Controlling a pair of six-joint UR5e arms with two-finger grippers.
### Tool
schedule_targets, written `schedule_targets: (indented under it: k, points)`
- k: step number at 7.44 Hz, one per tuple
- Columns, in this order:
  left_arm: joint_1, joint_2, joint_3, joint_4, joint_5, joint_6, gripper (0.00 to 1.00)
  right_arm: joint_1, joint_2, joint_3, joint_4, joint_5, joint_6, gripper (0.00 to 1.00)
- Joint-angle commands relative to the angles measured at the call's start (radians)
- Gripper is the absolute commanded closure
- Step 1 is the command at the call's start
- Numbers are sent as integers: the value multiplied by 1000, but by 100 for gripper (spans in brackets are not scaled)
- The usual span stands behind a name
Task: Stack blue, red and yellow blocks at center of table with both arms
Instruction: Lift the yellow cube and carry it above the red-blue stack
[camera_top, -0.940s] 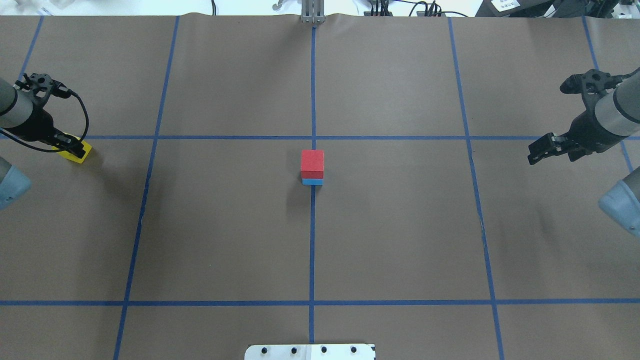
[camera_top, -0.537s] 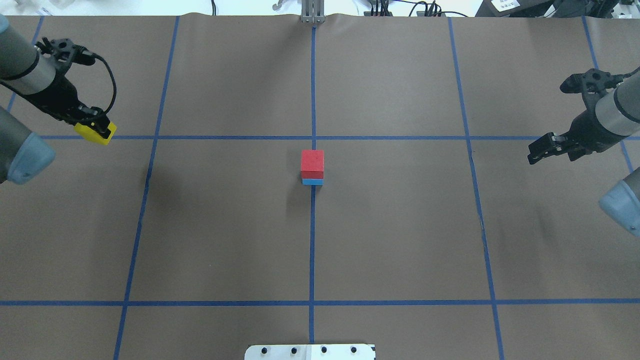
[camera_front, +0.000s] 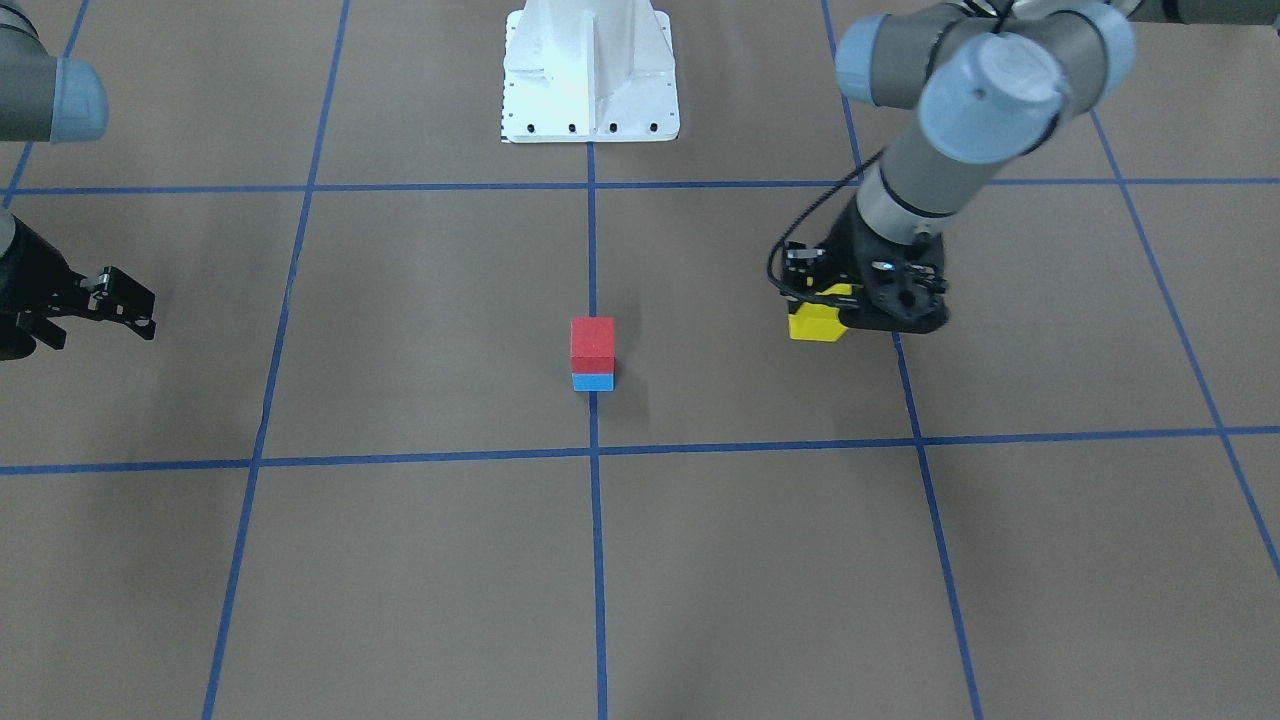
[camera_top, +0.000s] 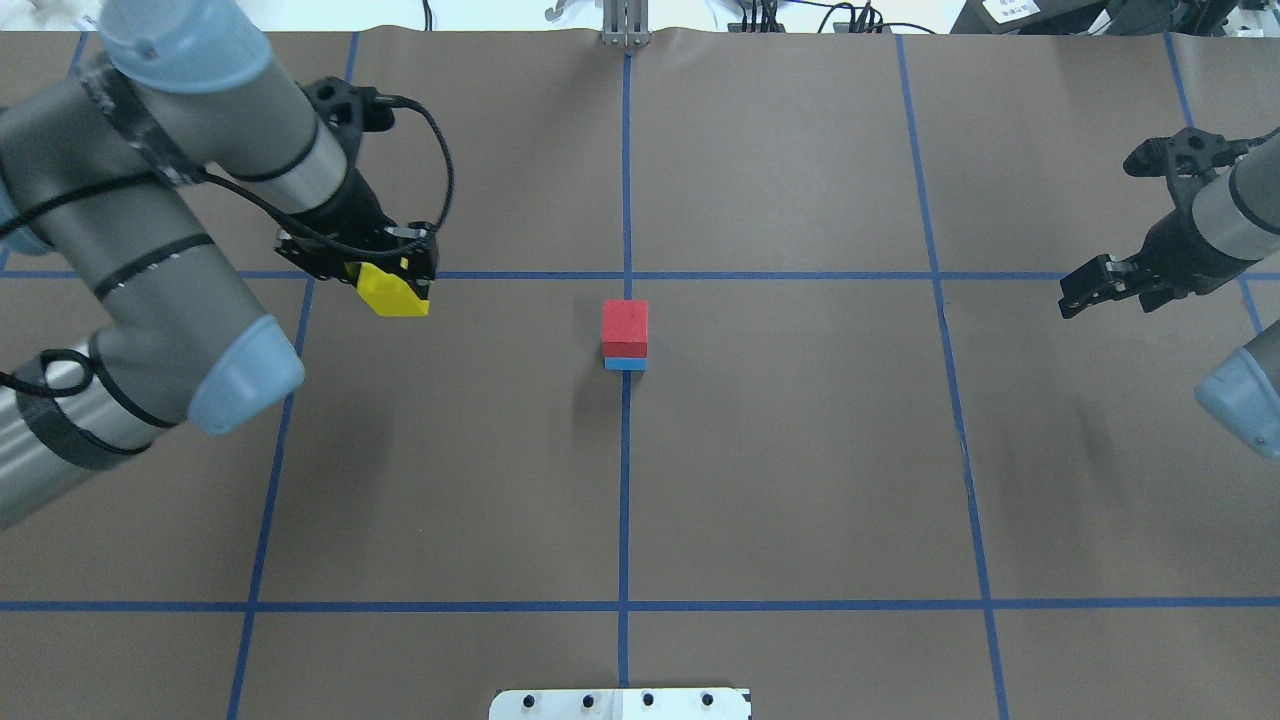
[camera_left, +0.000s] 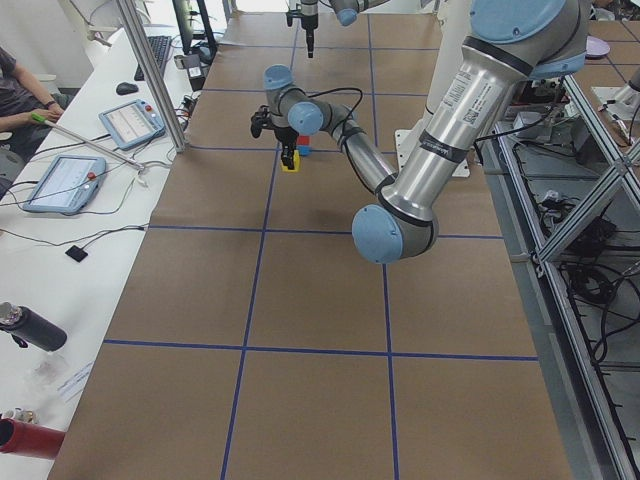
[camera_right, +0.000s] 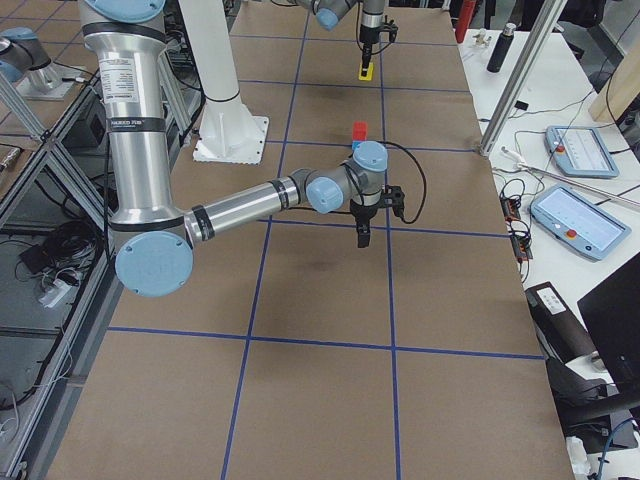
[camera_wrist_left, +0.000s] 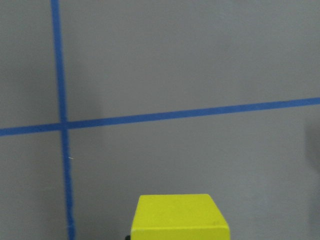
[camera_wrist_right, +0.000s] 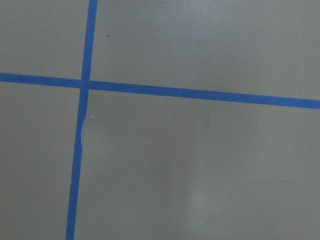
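Note:
At the table's center the red block (camera_top: 625, 325) sits on the blue block (camera_top: 625, 364), also seen as red (camera_front: 592, 343) over blue (camera_front: 593, 382). My left gripper (camera_top: 400, 282) is shut on the yellow block (camera_top: 392, 297), held above the table left of the stack, about one grid cell away. That yellow block (camera_front: 817, 322) shows below the wrist in the front view and fills the bottom of the left wrist view (camera_wrist_left: 177, 217). Far off at the right side, my right gripper (camera_top: 1078, 292) hangs open and holds nothing (camera_front: 128, 308).
The white bolted pedestal (camera_front: 590, 70) stands at the robot's side of the table. Blue tape lines (camera_top: 626, 480) cross the brown table (camera_top: 800, 480). In the exterior left view, tablets (camera_left: 66, 181), cables and a person's arm are on the side bench.
My left arm has lifted the yellow block off the far left of the table and swung it right, toward the stack. The right gripper has hardly moved.

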Motion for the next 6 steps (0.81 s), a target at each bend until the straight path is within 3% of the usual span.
schedule_targets:
  k: [1,3,6]
  points:
    - [130,-126,53,17,107,-138,100,1,26,-46,1,0,-1,0]
    - [139,-292,192,69,113,-164,100,1,28,-46,1,3,0,0]
    - [168,-389,324,56,149,-195,100,1,26,-43,1,3,0,0]
